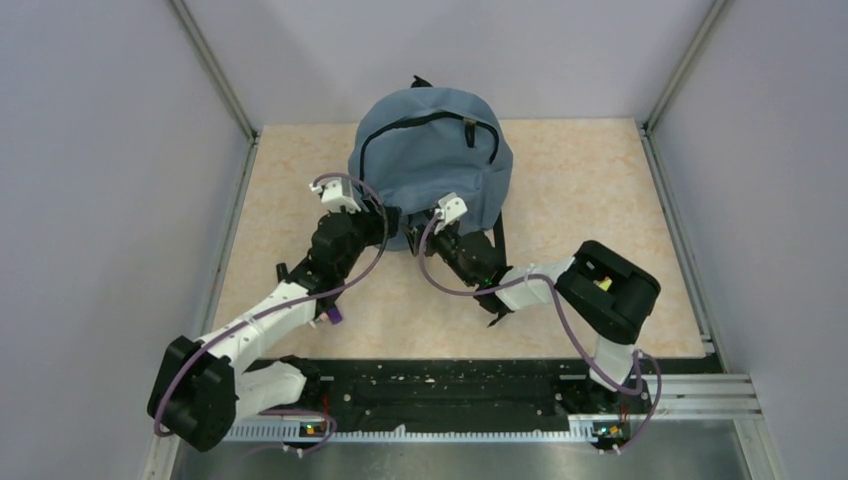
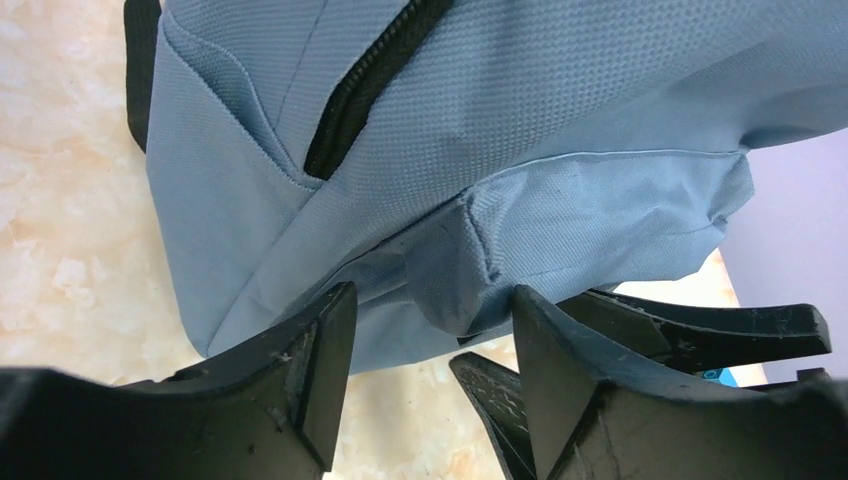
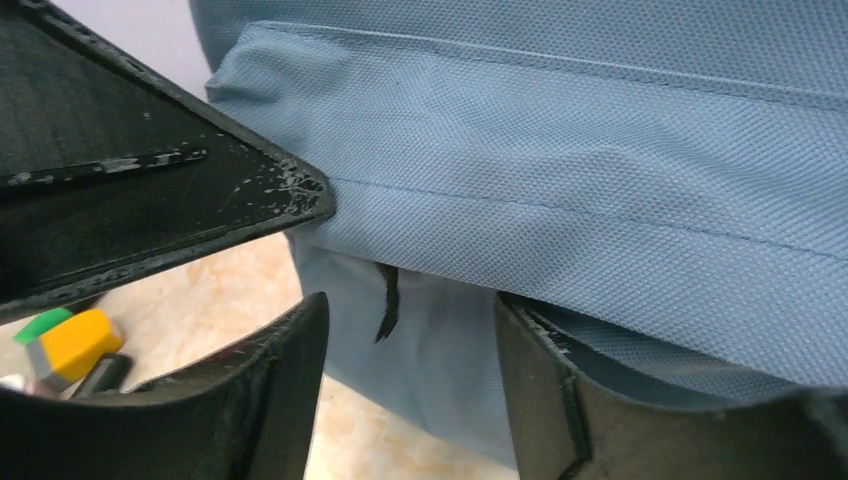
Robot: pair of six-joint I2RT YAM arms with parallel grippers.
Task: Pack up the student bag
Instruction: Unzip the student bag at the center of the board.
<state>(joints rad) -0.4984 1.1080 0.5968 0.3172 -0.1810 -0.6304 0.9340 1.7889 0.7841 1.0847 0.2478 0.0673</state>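
On the pale marbled surface (image 1: 600, 200) between grey walls (image 1: 100, 150), the student bag (image 1: 430, 150) lies far-centre. Your left jaws stand apart around a fold (image 2: 450, 270) at its near edge (a gap shows beside it); your right jaws stand apart too, with fabric between them.

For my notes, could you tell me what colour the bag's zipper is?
Black zipper; clearest in the left wrist view.
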